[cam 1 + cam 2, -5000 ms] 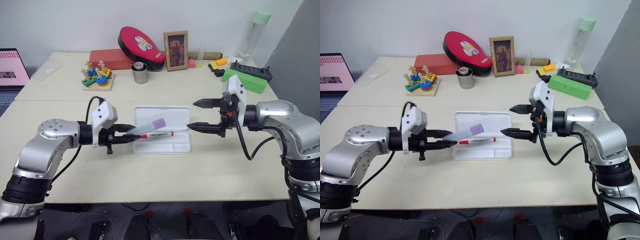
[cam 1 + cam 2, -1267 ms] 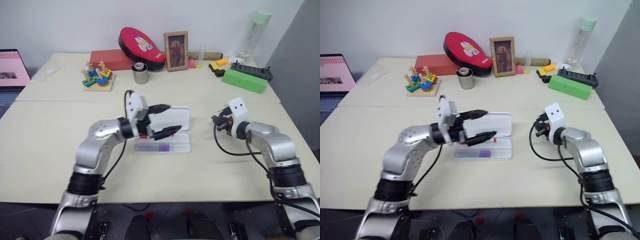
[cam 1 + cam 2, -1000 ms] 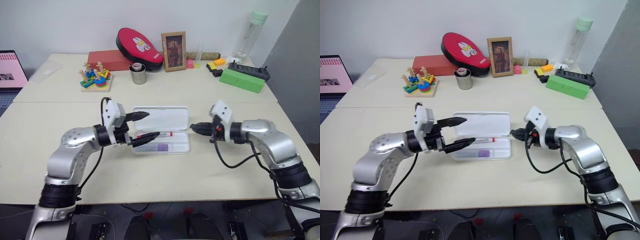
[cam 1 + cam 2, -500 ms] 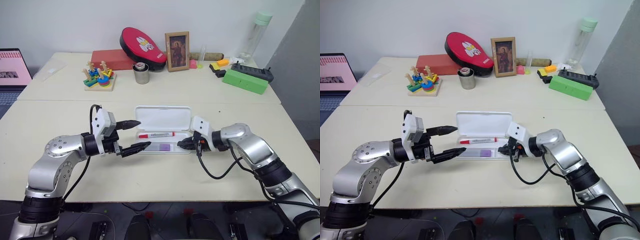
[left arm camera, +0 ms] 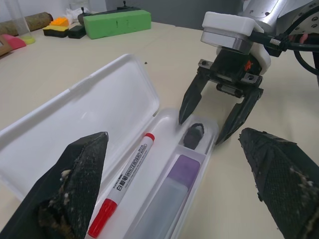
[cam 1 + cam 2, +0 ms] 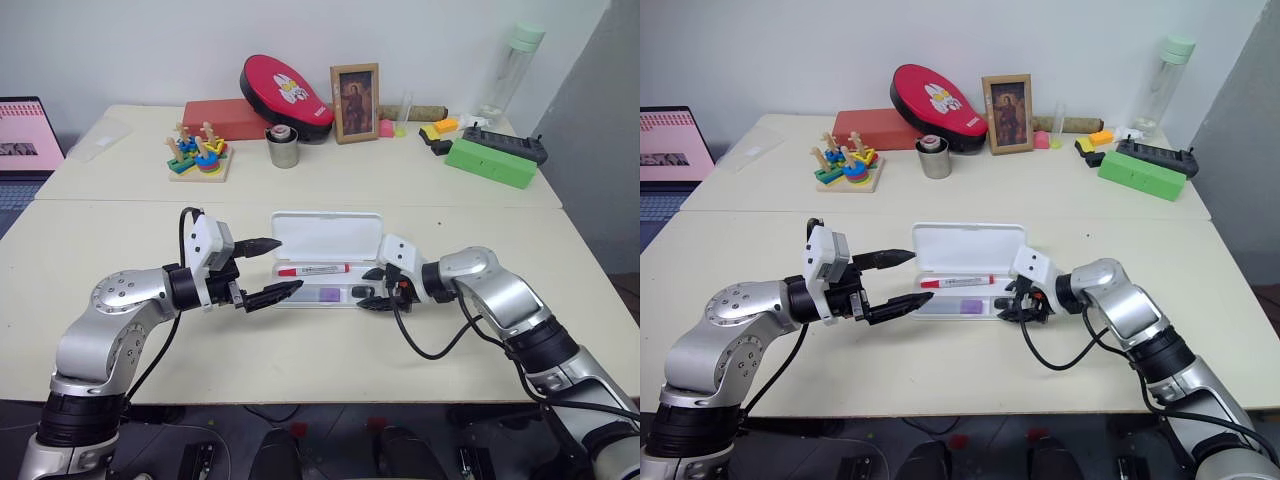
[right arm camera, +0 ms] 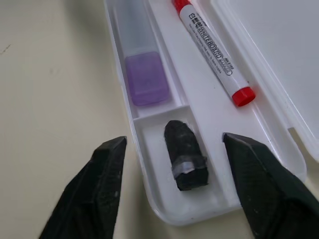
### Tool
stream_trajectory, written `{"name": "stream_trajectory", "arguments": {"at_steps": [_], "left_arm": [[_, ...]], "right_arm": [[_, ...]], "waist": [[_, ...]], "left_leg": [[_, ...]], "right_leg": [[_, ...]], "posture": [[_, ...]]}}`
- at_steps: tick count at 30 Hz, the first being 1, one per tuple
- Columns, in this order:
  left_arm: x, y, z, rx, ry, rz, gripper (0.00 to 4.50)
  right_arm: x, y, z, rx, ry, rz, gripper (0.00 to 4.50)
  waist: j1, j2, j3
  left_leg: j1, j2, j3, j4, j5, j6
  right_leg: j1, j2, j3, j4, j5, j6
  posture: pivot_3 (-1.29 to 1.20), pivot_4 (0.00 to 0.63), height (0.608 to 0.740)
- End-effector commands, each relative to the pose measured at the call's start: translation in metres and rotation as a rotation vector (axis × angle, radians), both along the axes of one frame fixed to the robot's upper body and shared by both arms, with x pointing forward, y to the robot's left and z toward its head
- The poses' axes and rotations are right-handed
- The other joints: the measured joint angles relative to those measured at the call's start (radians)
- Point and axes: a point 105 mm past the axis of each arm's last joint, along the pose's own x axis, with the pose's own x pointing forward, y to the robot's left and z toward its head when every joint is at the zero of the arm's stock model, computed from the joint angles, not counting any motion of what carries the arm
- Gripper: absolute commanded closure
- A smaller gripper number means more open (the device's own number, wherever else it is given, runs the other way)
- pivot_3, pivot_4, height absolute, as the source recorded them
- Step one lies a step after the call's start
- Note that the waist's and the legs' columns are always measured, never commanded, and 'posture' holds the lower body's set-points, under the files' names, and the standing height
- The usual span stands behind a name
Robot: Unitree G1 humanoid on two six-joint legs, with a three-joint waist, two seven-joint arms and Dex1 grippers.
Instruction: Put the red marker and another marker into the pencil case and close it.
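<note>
The white pencil case (image 6: 325,233) lies open mid-table, its lid tilted back. Inside rest the red marker (image 6: 312,269) and the other marker, a lavender highlighter (image 6: 322,294). In the right wrist view the red marker (image 7: 212,52) sits by the lid, the highlighter (image 7: 142,69) in the front tray, and a small dark block (image 7: 185,155) in the end compartment. My right gripper (image 6: 368,288) is open, its fingers straddling that block at the case's right end. My left gripper (image 6: 291,264) is open and empty at the case's left end.
Along the back stand a red oval case (image 6: 282,95), a picture frame (image 6: 352,101), a metal cup (image 6: 281,148), a stacking toy (image 6: 195,155), a green block (image 6: 489,161) and a bottle (image 6: 509,70). A laptop (image 6: 28,135) sits at far left.
My right gripper came in to the case's right end and went from shut to open; the dark block now lies in the end compartment between its fingers. The left gripper went from shut on the other marker to open.
</note>
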Motion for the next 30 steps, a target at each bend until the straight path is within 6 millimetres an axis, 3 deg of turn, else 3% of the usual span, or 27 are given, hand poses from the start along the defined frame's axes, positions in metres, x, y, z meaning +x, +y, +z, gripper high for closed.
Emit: {"name": "stream_trajectory", "arguments": {"at_steps": [1, 4, 7, 11, 17, 20, 30], "left_arm": [[-0.002, -0.004, 0.013, -0.003, -0.045, -0.02, 0.0], [-0.002, -0.003, 0.013, -0.009, -0.046, -0.009, 0.0], [-0.002, 0.001, 0.014, -0.017, -0.046, 0.019, 0.0], [0.004, 0.014, 0.022, -0.1, -0.067, 0.133, 0.0], [0.009, 0.025, 0.032, -0.194, -0.106, 0.243, 0.0], [0.011, 0.033, 0.036, -0.227, -0.115, 0.295, 0.0], [0.005, 0.033, 0.033, -0.24, -0.106, 0.314, 0.0]], "right_arm": [[0.005, 0.003, 0.024, 0.049, -0.07, 0.017, 0.13], [0.001, 0.006, 0.035, 0.104, -0.068, 0.046, 0.03], [0.002, 0.009, 0.063, 0.208, -0.077, 0.064, 0.03], [0.038, 0.0, 0.101, 0.264, -0.16, -0.023, 0.03], [0.092, -0.009, 0.124, 0.281, -0.258, -0.224, 0.03], [0.105, -0.008, 0.125, 0.276, -0.251, -0.257, 0.49], [0.126, -0.006, 0.105, 0.143, -0.274, -0.353, 2.89]], "waist": [[0.0, 0.0, 0.0], [0.0, 0.0, 0.0], [0.0, 0.0, 0.0], [-0.007, 0.001, 0.001], [-0.009, 0.0, 0.0], [-0.006, 0.0, 0.0], [-0.015, 0.0, 0.001]], "left_leg": [[0.0, 0.0, 0.0, 0.0, 0.0, 0.0], [0.0, 0.0, 0.0, 0.0, 0.0, 0.0], [0.0, 0.0, 0.0, 0.0, 0.0, 0.0], [0.0, 0.0, 0.0, 0.0, 0.0, 0.0], [0.001, 0.0, 0.0, 0.0, 0.0, 0.0], [-0.001, 0.0, 0.0, -0.001, 0.0, 0.0], [-0.001, 0.0, 0.001, -0.002, 0.0, 0.0]], "right_leg": [[0.0, 0.0, 0.0, 0.0, 0.0, 0.0], [0.0, 0.0, 0.0, 0.0, 0.0, 0.0], [0.0, 0.0, 0.0, 0.0, 0.0, 0.0], [0.0, 0.0, 0.0, 0.001, 0.0, 0.0], [0.0, 0.0, 0.0, 0.0, 0.0, 0.0], [-0.002, 0.0, 0.0, 0.0, 0.0, 0.0], [-0.003, 0.0, 0.0, 0.001, 0.0, -0.001]], "posture": [[0.0, 0.15, 0.74], [0.0, 0.15, 0.74], [0.0, 0.15, 0.74], [0.0, 0.15, 0.74], [0.0, 0.15, 0.74], [0.0, 0.15, 0.74], [0.0, 0.15, 0.74]]}}
